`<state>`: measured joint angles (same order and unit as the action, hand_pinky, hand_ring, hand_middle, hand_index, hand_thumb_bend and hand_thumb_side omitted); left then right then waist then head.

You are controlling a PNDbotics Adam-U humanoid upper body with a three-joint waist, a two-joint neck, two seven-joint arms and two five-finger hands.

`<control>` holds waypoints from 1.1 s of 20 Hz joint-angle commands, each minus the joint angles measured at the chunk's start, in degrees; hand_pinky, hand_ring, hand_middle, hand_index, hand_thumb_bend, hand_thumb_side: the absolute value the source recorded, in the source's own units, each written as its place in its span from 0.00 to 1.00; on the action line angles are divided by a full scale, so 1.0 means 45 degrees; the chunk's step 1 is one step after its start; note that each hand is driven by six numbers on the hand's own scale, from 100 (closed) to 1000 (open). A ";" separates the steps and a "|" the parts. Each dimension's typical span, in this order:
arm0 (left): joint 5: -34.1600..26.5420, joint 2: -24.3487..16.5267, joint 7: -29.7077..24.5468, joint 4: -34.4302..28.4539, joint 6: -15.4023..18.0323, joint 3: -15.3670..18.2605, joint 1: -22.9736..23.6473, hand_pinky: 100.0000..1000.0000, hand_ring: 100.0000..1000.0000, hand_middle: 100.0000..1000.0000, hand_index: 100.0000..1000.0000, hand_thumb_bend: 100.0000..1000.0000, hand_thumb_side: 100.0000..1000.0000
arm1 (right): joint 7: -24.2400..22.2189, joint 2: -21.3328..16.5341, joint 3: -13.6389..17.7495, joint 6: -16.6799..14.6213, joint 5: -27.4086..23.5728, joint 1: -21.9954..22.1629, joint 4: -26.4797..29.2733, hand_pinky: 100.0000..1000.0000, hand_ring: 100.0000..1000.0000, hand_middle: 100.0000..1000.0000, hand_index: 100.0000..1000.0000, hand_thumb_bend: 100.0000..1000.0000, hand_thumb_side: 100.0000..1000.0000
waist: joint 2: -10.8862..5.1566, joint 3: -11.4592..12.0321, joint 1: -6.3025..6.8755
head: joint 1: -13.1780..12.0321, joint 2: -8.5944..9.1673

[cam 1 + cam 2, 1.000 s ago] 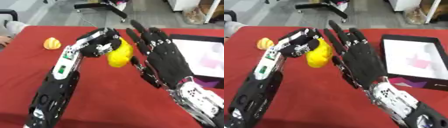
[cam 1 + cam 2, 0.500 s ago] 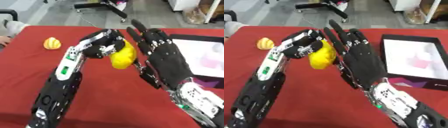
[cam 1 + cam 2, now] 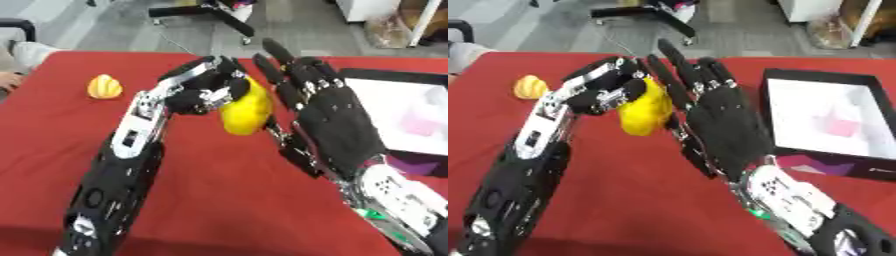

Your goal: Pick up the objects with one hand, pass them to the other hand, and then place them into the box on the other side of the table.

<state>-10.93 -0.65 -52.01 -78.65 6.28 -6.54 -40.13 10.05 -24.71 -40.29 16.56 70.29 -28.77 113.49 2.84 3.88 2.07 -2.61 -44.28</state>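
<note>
My left hand (image 3: pixel 204 89) is curled round a yellow lemon-shaped fruit (image 3: pixel 244 110) and holds it up above the red table (image 3: pixel 52 125). Close on its right stands my right hand (image 3: pixel 328 117), open with straight fingers pointing up, its thumb side next to the fruit. A yellow-orange croissant-like bread lies on the table at the left. The black box (image 3: pixel 826 119) with a white inside and a pink thing (image 3: pixel 843 127) in it sits at the right.
Beyond the table's far edge a black chair base (image 3: pixel 203 11) stands on the grey floor. A person's hand (image 3: pixel 9 79) rests at the table's left edge. A purple patch (image 3: pixel 800 162) shows on the near wall of the box.
My left hand has carried the yellow fruit only slightly rightward, still beside my open right hand. The right hand has barely moved.
</note>
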 commanded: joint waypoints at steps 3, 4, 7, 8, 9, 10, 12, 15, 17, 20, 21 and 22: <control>0.0100 0.0108 0.0010 -0.0043 0.0006 0.0347 -0.0331 0.50 0.25 0.10 0.23 0.00 0.39 | 0.0153 -0.0150 0.0035 0.0141 0.0045 -0.0115 0.0245 0.78 0.70 0.99 1.00 0.14 0.00 | -0.0095 -0.0008 -0.0030 | 0.0002 0.0035; 0.0100 0.0129 0.0010 -0.0046 -0.0023 0.0374 -0.0337 0.50 0.25 0.10 0.23 0.00 0.39 | 0.0192 -0.0145 0.0010 0.0154 0.0014 -0.0110 0.0245 0.77 0.71 1.00 1.00 0.12 0.00 | -0.0095 -0.0008 -0.0030 | 0.0009 0.0035; 0.0102 0.0204 0.0010 -0.0053 -0.0112 0.0418 -0.0363 0.50 0.25 0.10 0.23 0.00 0.39 | 0.0434 -0.0129 -0.0089 0.0201 -0.0211 -0.0100 0.0245 0.77 0.72 0.99 1.00 0.07 0.00 | -0.0091 -0.0003 -0.0031 | 0.0033 0.0035; 0.0103 0.0236 0.0010 -0.0055 -0.0143 0.0421 -0.0372 0.50 0.25 0.10 0.23 0.00 0.39 | 0.0558 -0.0128 -0.0129 0.0222 -0.0322 -0.0098 0.0245 0.76 0.73 0.99 1.00 0.05 0.00 | -0.0090 -0.0003 -0.0033 | 0.0040 0.0035; 0.0105 0.0274 0.0010 -0.0056 -0.0177 0.0418 -0.0379 0.50 0.25 0.10 0.23 0.00 0.39 | 0.0697 -0.0131 -0.0169 0.0246 -0.0443 -0.0096 0.0245 0.76 0.73 0.99 1.00 0.05 0.00 | -0.0088 -0.0001 -0.0035 | 0.0050 0.0035; 0.0111 0.0313 0.0010 -0.0059 -0.0207 0.0406 -0.0385 0.50 0.25 0.10 0.23 0.00 0.39 | 0.0845 -0.0136 -0.0209 0.0276 -0.0565 -0.0096 0.0245 0.75 0.75 0.99 1.00 0.03 0.00 | -0.0086 0.0002 -0.0038 | 0.0060 0.0035; 0.0130 0.0392 0.0010 -0.0062 -0.0260 0.0356 -0.0397 0.50 0.25 0.10 0.23 0.00 0.39 | 0.1167 -0.0153 -0.0304 0.0363 -0.0828 -0.0092 0.0245 0.74 0.76 0.99 1.00 0.00 0.00 | -0.0083 0.0012 -0.0042 | 0.0074 0.0035; 0.0136 0.0538 0.0010 -0.0087 -0.0331 0.0281 -0.0408 0.50 0.25 0.10 0.23 0.00 0.39 | 0.1714 -0.0187 -0.0489 0.0525 -0.1271 -0.0088 0.0245 0.73 0.80 0.99 1.00 0.00 0.00 | -0.0076 0.0040 -0.0052 | 0.0116 0.0035; 0.0125 0.0640 0.0010 -0.0119 -0.0389 0.0255 -0.0417 0.50 0.25 0.10 0.23 0.00 0.39 | 0.2138 -0.0212 -0.0644 0.0638 -0.1648 -0.0079 0.0245 0.72 0.82 0.99 1.00 0.00 0.00 | -0.0071 0.0065 -0.0062 | 0.0146 0.0035; 0.0097 0.0702 0.0011 -0.0177 -0.0460 0.0231 -0.0418 0.50 0.25 0.10 0.23 0.00 0.40 | 0.2680 -0.0242 -0.0846 0.0759 -0.2171 -0.0048 0.0245 0.71 0.84 0.99 1.00 0.00 0.00 | -0.0060 0.0088 -0.0073 | 0.0172 0.0035; 0.0084 0.0711 0.0017 -0.0191 -0.0486 0.0231 -0.0422 0.50 0.25 0.10 0.23 0.00 0.40 | 0.2847 -0.0244 -0.0899 0.0791 -0.2329 -0.0038 0.0245 0.70 0.85 0.98 1.00 0.00 0.00 | -0.0057 0.0096 -0.0074 | 0.0186 0.0035; 0.0069 0.0726 0.0028 -0.0202 -0.0514 0.0234 -0.0428 0.50 0.25 0.10 0.23 0.00 0.40 | 0.3038 -0.0240 -0.0944 0.0825 -0.2494 -0.0028 0.0245 0.69 0.85 0.97 1.00 0.00 0.00 | -0.0055 0.0103 -0.0076 | 0.0201 0.0035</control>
<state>-10.56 2.27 -51.93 -78.45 4.24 -5.24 -40.65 22.60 -25.16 -44.60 20.09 60.08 -28.24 113.49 2.94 4.30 1.93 -1.90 -44.28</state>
